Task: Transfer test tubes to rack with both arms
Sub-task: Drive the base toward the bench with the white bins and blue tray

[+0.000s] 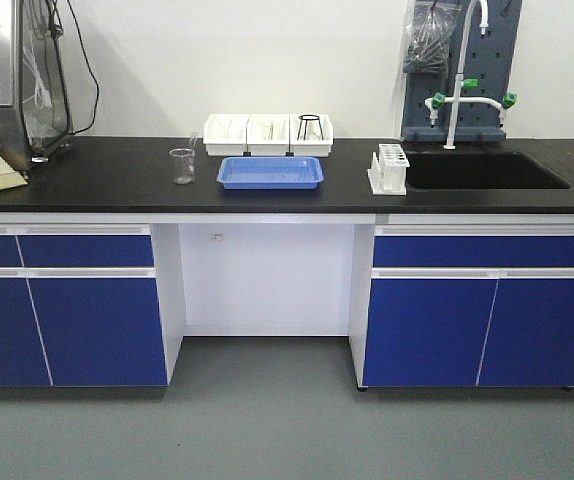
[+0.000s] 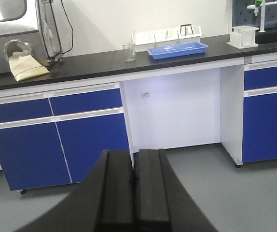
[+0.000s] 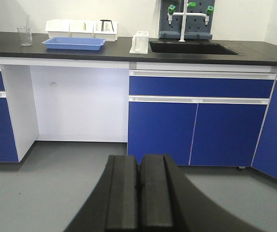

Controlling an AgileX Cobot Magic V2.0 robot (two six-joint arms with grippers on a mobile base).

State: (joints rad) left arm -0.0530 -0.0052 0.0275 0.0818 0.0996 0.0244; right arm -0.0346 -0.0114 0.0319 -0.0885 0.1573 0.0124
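Note:
The white rack (image 1: 389,168) stands on the black counter just left of the sink; it also shows in the left wrist view (image 2: 243,36) and the right wrist view (image 3: 139,42). I cannot make out the test tubes from this distance; only faint slim shapes show in the white bins (image 1: 267,148). My left gripper (image 2: 132,153) is shut and holds nothing, low over the grey floor, well short of the counter. My right gripper (image 3: 139,157) is also shut and holds nothing, above the floor before the blue cabinets. Neither arm appears in the front view.
A blue tray (image 1: 270,172) lies at the counter's middle, in front of the bins. A clear beaker (image 1: 182,165) stands to its left. A black wire tripod (image 1: 309,127) sits in the right bin. The sink (image 1: 482,170) and faucet (image 1: 462,80) are at the right.

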